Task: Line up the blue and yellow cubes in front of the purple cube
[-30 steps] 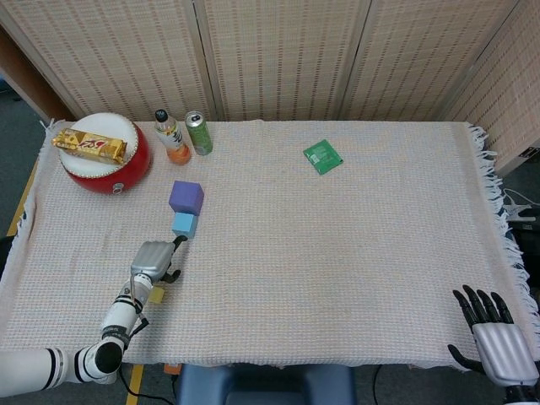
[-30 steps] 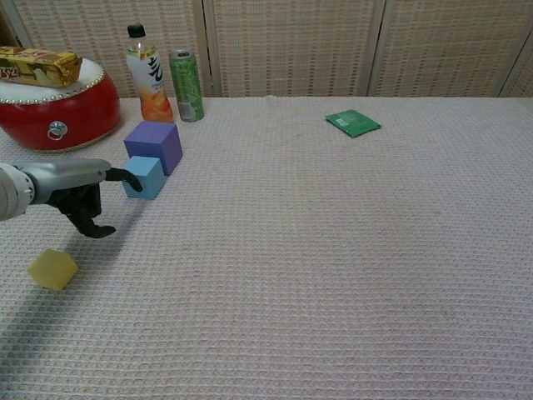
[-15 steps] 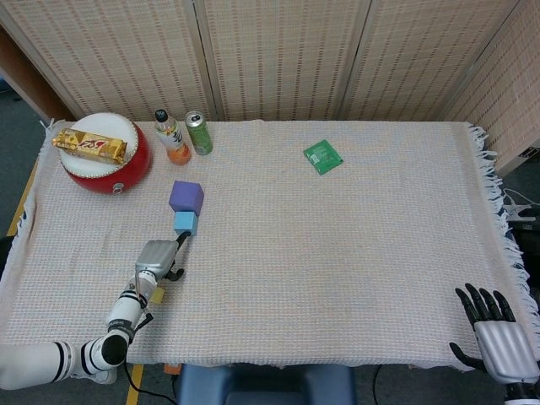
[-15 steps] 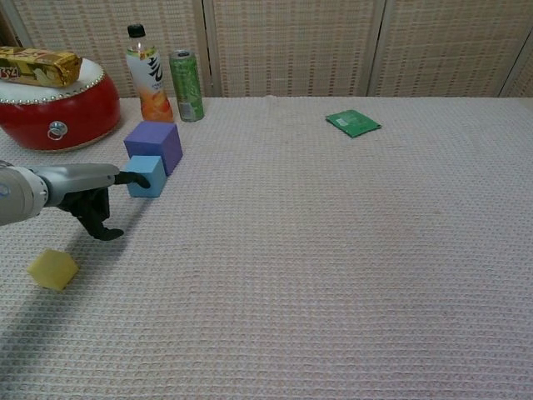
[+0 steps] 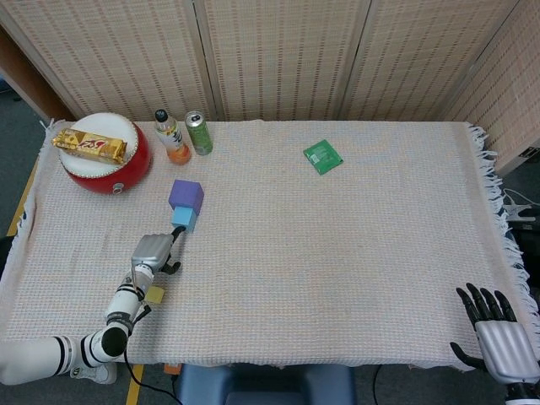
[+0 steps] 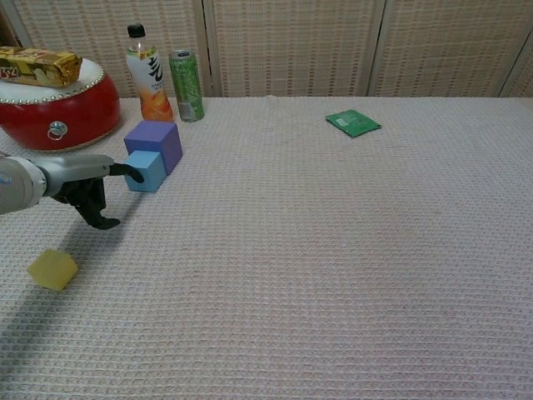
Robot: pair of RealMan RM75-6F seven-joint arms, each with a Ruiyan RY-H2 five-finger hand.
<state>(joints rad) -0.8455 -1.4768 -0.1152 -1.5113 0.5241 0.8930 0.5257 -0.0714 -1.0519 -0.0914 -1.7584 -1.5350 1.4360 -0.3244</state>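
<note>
The purple cube [image 5: 186,194] [image 6: 155,142] stands on the cloth at the left, in front of the bottle and can. The blue cube [image 5: 183,217] [image 6: 146,171] sits right against its near side. My left hand [image 5: 152,251] [image 6: 83,179] hovers just in front of the blue cube, one outstretched fingertip touching the cube's near face and the other fingers loosely curled downward, holding nothing. The yellow cube [image 5: 154,294] [image 6: 52,270] lies alone nearer the table's front edge, partly behind my left wrist in the head view. My right hand [image 5: 494,325] rests open at the front right corner.
A red drum [image 5: 108,160] [image 6: 58,108] with a snack bar on top stands at the back left. Beside it are an orange drink bottle [image 5: 172,137] [image 6: 148,77] and a green can [image 5: 199,133] [image 6: 186,86]. A green packet [image 5: 322,156] [image 6: 353,122] lies further right.
My left hand moved away from me and its fingertip pushed the blue cube up against the purple cube. The yellow cube and right hand stayed put.
</note>
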